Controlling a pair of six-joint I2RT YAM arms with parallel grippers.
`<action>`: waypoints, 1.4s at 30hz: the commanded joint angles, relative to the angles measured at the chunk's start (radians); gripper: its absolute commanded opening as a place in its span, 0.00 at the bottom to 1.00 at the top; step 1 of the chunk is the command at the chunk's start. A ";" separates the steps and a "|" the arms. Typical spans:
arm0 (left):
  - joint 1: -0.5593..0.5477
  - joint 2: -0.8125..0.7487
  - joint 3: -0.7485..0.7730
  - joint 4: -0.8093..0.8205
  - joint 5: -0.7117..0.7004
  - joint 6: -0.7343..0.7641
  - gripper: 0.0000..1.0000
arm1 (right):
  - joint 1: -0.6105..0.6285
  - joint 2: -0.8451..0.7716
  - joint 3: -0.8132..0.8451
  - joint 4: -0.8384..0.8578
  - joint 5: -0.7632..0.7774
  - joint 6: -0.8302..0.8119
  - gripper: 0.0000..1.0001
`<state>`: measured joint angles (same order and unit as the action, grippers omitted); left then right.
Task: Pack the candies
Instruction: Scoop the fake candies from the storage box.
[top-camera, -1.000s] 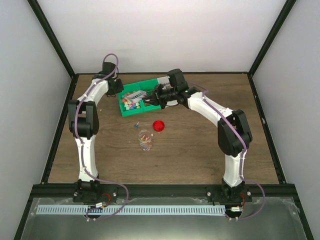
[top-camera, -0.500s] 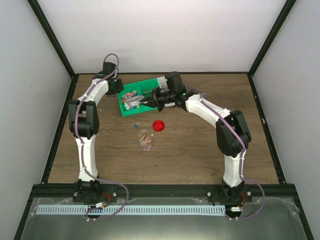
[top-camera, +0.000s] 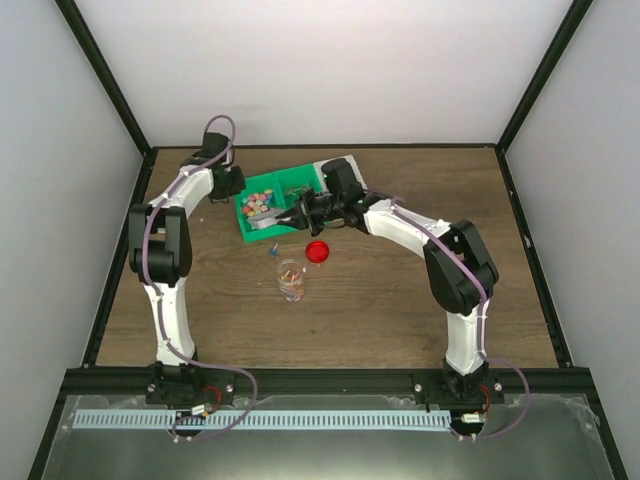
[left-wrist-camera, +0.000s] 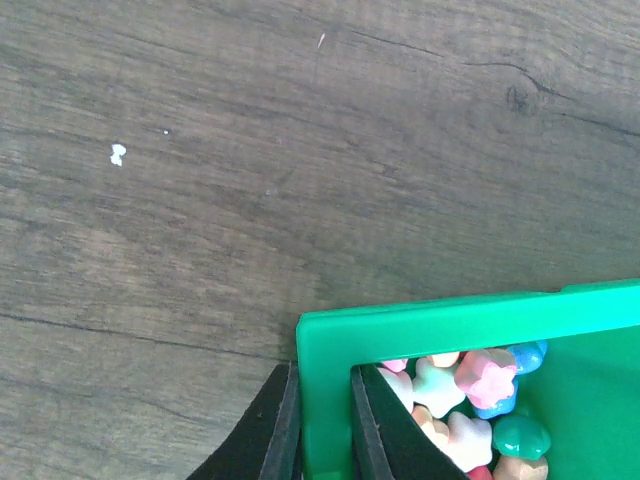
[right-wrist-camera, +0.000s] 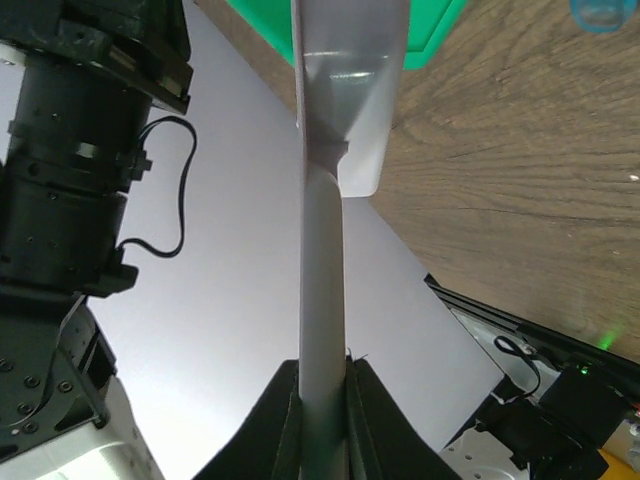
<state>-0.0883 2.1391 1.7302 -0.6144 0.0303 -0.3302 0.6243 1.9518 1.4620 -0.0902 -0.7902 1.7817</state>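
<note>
The right arm has swung left, bringing the scoop (right-wrist-camera: 322, 200) to the near edge of the green tray (left-wrist-camera: 450, 320). The right jaws are clamped tight on the scoop's handle. The left jaws pinch the tray's wall. The candies (left-wrist-camera: 470, 385) lie inside the tray, on the counter (left-wrist-camera: 250, 150).

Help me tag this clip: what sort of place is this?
Likely a robotics lab cell: left arm and right arm bolted to a wooden table, white walls in a black frame, a green tray of candies.
</note>
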 joint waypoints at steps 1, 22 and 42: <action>0.000 -0.040 -0.045 -0.030 0.054 0.009 0.04 | 0.003 -0.017 -0.002 0.012 0.022 0.024 0.01; -0.019 -0.035 -0.070 -0.039 -0.034 -0.006 0.12 | 0.051 0.059 0.097 -0.201 0.078 0.110 0.01; -0.024 0.018 -0.035 -0.051 -0.056 -0.056 0.04 | 0.104 0.190 0.380 -0.591 0.180 0.012 0.01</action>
<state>-0.1085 2.1120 1.6894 -0.6159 -0.0219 -0.3531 0.7097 2.1395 1.8370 -0.5198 -0.6434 1.7885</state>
